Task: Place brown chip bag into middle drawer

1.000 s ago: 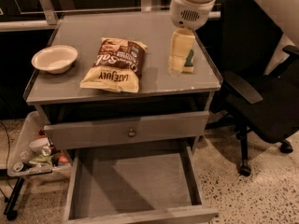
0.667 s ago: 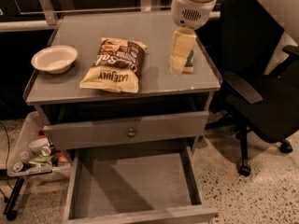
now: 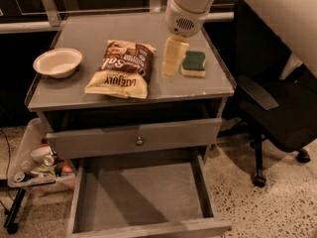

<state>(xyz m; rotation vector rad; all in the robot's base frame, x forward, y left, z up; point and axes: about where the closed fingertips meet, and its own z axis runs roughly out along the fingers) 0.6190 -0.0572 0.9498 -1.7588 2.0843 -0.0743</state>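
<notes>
Now that the claw point(image 3: 172, 59) is sliding left off the sponge point(image 3: 194, 63), we're seeing the sponge uncovered and the gap to the brown chip bag point(image 3: 121, 69) closing. The bag is lying flat on the counter point(image 3: 99, 26), untouched, just left of the claw. The claw is hanging low between bag and sponge. We can't tell whether it's released or clenched, but it's carrying nothing. The middle drawer point(image 3: 141, 195) is standing pulled out below. We're reading this as lining up for the grasp, pick not yet started.
</notes>
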